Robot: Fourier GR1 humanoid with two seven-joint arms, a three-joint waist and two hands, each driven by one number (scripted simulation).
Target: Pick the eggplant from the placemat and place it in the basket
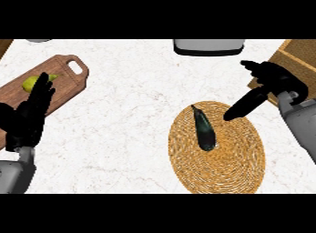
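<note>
The right hand (276,81) comes in over the counter (133,113) with its fingers (244,105) stretched long and close together, the thumb standing off from them, slanting down; they hold nothing. Just beyond the thumb tip, a little below and to its left, lies the eggplant (204,129), dark and slim, lying lengthwise on the round woven placemat (221,168) with its thin stem end pointing away from the robot. The thumb tip hangs over the placemat's upper right edge, beside the eggplant's body but apart from it. Behind the back of that hand, at the counter's far right corner, sits the basket (305,57), well apart from the eggplant.

The left hand (22,120) rests open at the left edge, fingers (43,93) straight and pointing up, empty. Under those fingers lies a wooden cutting board (69,75), and just beside the fingertips, on the board, is a small yellow-green fruit (31,83). Far past both hands, at the counter's back edge, stands a grey appliance (208,46).
</note>
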